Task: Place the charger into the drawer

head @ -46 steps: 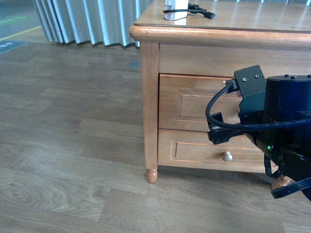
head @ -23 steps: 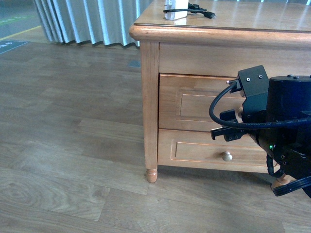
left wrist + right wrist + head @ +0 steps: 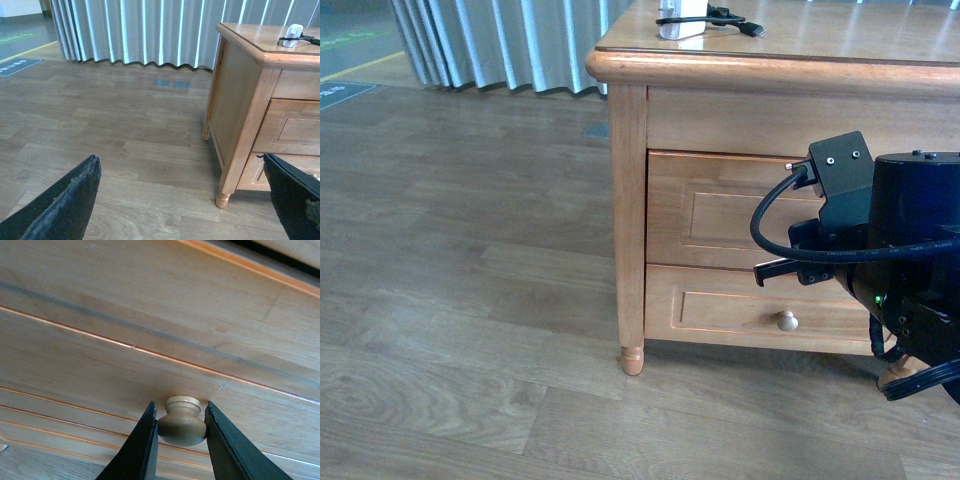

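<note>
Right wrist view: the right claw (image 3: 181, 406) is closed about the knob (image 3: 182, 424) of the drawer (image 3: 720, 210), and both pads appear to touch it. The drawer is shut. The left claw (image 3: 180, 159) gapes wide and holds nothing. The charger (image 3: 682, 18) lies on top of the cabinet (image 3: 628, 200), well above the drawer, with its cable beside it. It is probably light, rigid and smooth. Grip the white body across its flat sides, not the limp cable, which will trail. The round knob may slip, so pull straight.

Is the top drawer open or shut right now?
Shut. The drawer sits flush in the cabinet, with none of its inside showing. The right pincer is clamped on its knob.
</note>
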Tool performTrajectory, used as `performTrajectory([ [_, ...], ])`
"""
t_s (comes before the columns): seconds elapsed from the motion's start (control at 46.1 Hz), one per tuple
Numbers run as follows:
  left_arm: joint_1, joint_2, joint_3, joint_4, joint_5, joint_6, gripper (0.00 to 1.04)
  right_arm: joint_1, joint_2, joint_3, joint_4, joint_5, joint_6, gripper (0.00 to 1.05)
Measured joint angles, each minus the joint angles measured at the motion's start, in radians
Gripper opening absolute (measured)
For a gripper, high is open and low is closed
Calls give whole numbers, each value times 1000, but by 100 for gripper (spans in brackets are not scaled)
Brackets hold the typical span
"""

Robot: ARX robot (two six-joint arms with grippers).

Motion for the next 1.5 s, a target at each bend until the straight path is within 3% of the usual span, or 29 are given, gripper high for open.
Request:
performTrajectory([
  [0.434,0,0,0,0,0,0,99,-11,-50,-58,-48,-61,-2,23],
  [0.824,0,0,0,0,0,0,99,-21,-380,-484,-81,-188,7,22],
  [1.127,0,0,0,0,0,0,99,-21,-578,-682,-118,-236,-2,22],
  [1.301,0,0,0,0,0,0,99,-55,-799,-747,-209,-184,13,56],
  [1.496,0,0,0,0,0,0,99,-137,-1234,-798,-519,-235,2,93],
])
